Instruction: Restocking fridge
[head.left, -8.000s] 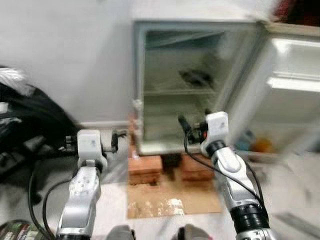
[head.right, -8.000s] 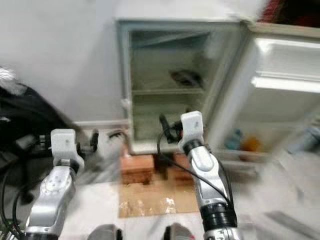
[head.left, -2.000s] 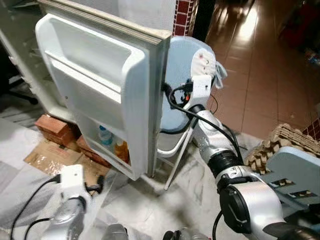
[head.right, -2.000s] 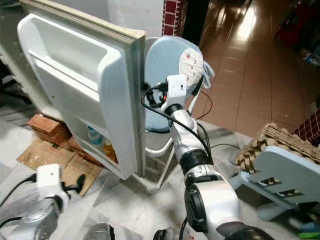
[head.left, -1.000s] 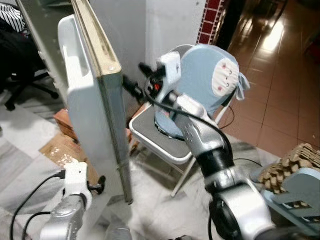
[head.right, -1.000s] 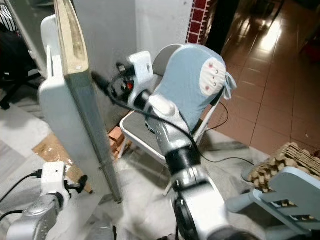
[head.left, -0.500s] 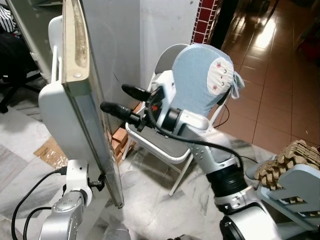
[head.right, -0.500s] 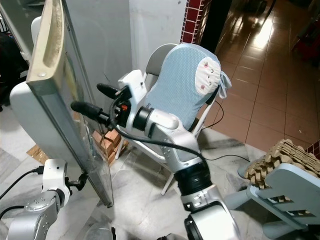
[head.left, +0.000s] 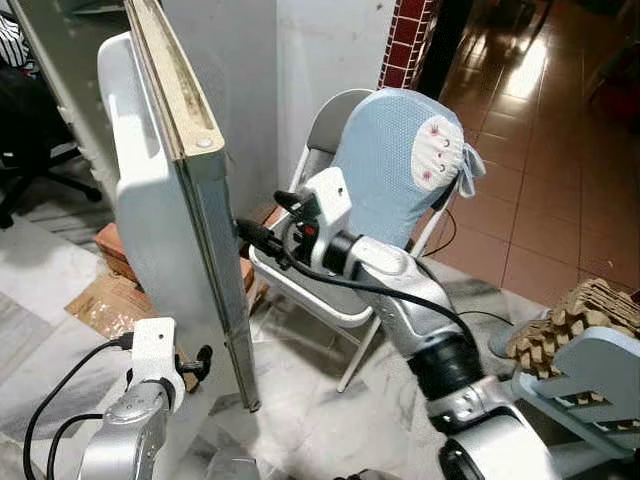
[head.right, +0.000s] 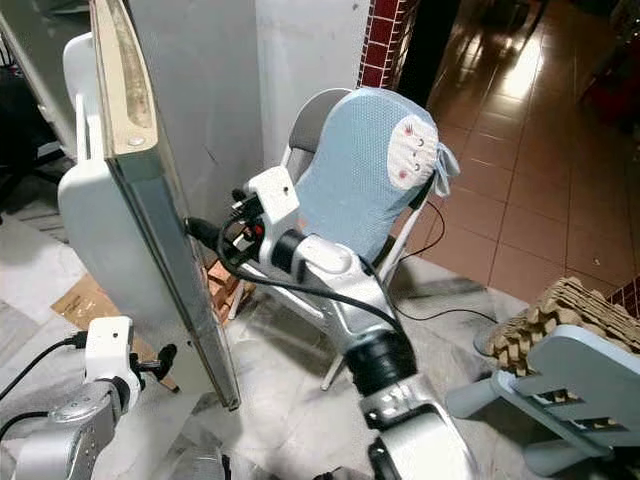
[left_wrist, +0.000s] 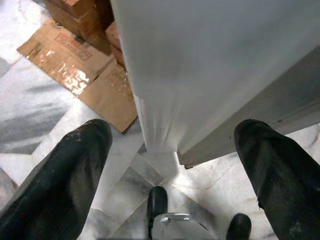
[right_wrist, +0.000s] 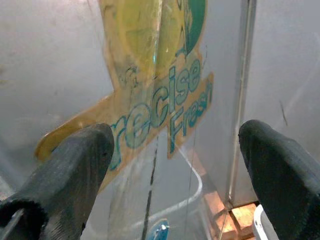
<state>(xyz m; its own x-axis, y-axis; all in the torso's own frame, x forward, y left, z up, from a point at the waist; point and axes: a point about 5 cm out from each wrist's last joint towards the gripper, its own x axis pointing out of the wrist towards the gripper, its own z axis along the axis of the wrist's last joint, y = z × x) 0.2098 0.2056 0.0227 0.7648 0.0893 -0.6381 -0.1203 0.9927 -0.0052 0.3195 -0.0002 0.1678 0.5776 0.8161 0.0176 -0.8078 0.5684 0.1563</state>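
Note:
The white fridge door (head.left: 170, 230) stands edge-on to me, its inner shelves facing left and its grey outer face (head.right: 190, 120) facing right. My right gripper (head.left: 252, 233) reaches across to that outer face, fingers open, tips at or very near the metal. In the right wrist view the open fingers (right_wrist: 70, 165) frame a yellow "Precise Fresh" sticker (right_wrist: 155, 115) on the door. My left gripper (head.left: 196, 364) is low beside the door's bottom corner (left_wrist: 160, 145), open, with nothing between its fingers (left_wrist: 60, 180).
A folding chair (head.left: 330, 300) with a light-blue cushion cover (head.left: 395, 160) stands just behind the door. Red bricks (left_wrist: 80, 15) and flattened cardboard (left_wrist: 75, 65) lie under the fridge. A pale blue stool (head.left: 590, 380) and a cardboard stack (head.left: 560, 325) sit at right, brown tiles beyond.
My right gripper has moved in from clear air to the door's outer face. The door shows at a slightly different angle. Earlier my view swung from the fridge's inside round to the door's edge.

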